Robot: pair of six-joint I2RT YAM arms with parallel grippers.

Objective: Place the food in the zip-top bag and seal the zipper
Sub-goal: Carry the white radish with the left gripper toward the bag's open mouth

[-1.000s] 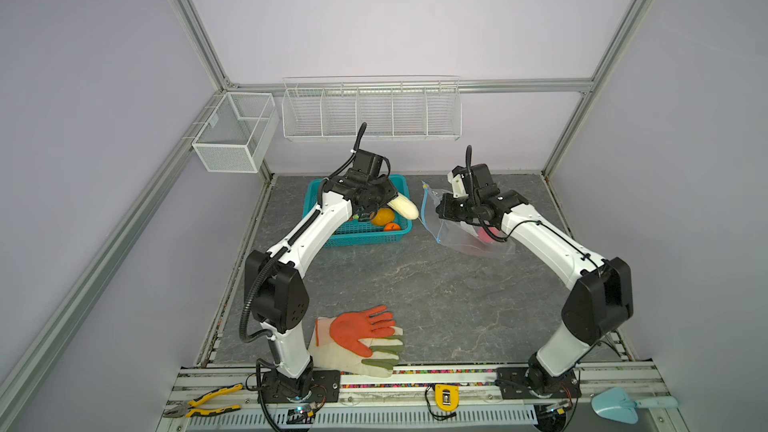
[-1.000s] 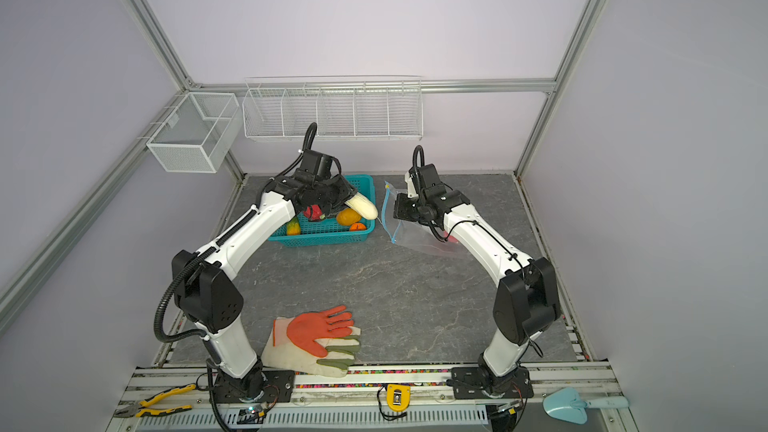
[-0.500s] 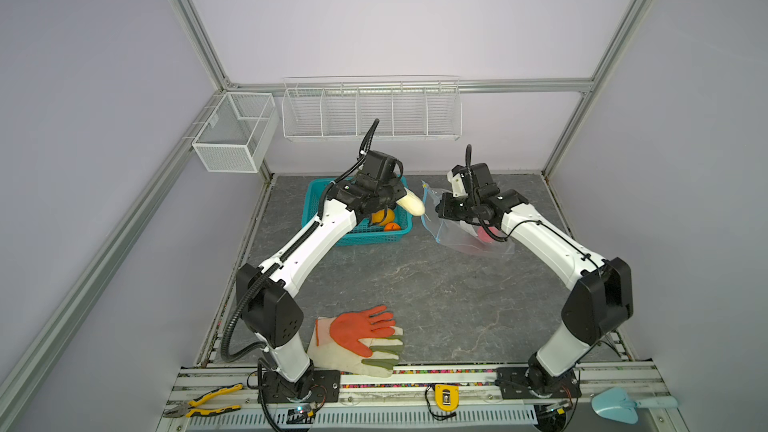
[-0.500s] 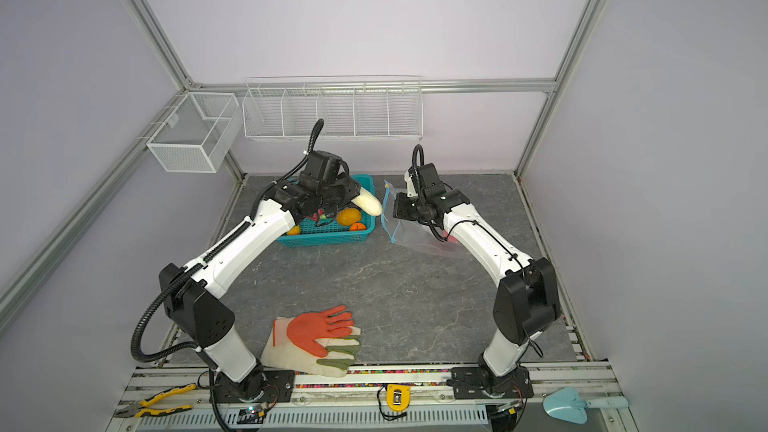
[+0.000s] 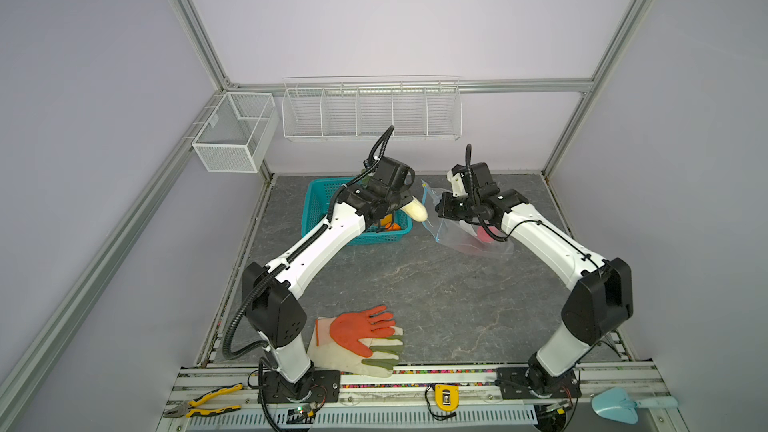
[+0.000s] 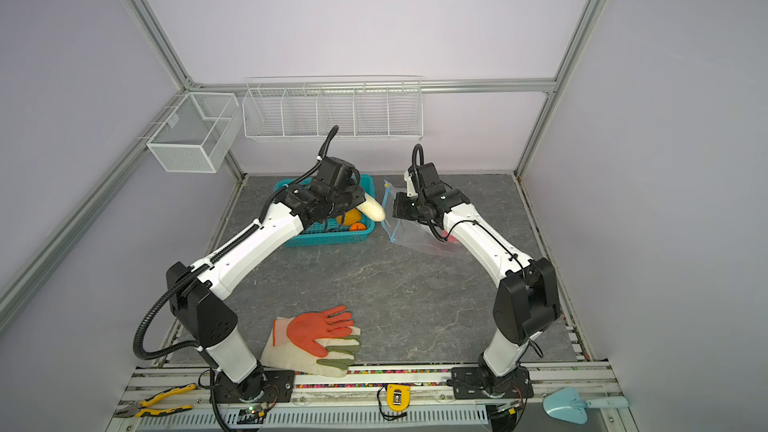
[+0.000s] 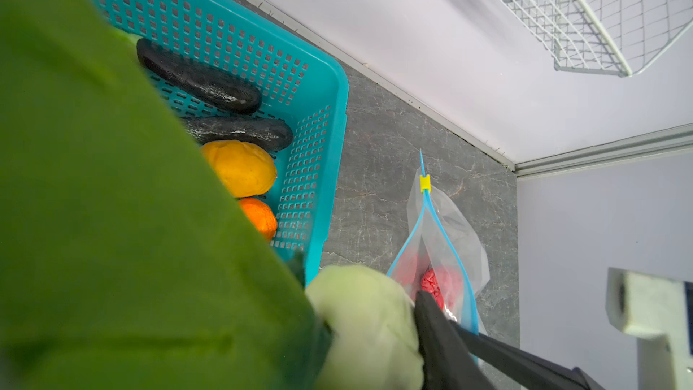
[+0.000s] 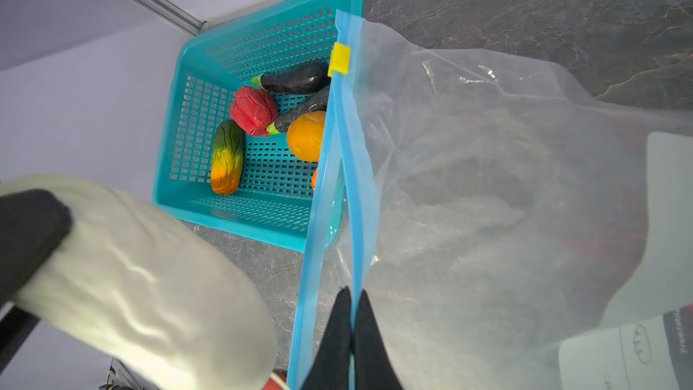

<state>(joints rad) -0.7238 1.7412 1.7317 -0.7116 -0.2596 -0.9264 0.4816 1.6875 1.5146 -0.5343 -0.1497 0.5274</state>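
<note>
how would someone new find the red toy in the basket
Find the teal basket at the back of the table, beside the clear bag. Inside, the red toy lies between a green-yellow cucumber and dark aubergines: the basket's only red piece.

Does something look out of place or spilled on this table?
Nothing is spilled. Only the work gloves look out of place: they lie at the front edge of the table, far from the basket and the bag.

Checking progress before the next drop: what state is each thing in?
Bag: mouth open, one red piece inside.
Zipper: unsealed, slider at the end.
White vegetable: in the air, in the left gripper.
Right gripper: shut on the bag's edge.
Basket: holds several pieces.
</note>
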